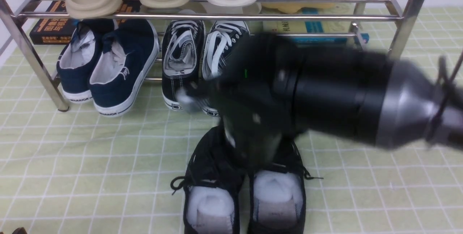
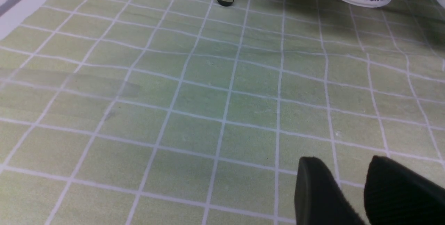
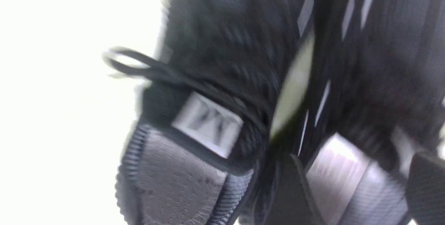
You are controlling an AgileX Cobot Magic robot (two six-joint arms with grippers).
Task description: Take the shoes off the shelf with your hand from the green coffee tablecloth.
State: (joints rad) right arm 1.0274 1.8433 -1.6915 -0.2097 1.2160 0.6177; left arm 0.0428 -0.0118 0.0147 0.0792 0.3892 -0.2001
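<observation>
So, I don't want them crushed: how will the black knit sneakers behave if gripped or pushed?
The shoes look soft; the knit uppers probably flex, though the white paper stuffing should help hold their shape. Being thin knit, likely light for their size. Sitting flat on the tablecloth, they'd probably slide rather than roll, and the loose lace may snag.

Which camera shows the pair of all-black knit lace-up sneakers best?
The front view: both all-black knit sneakers sit side by side on the pale green checked cloth. The right wrist view gives a blurred close-up; the left wrist view shows none.
</observation>
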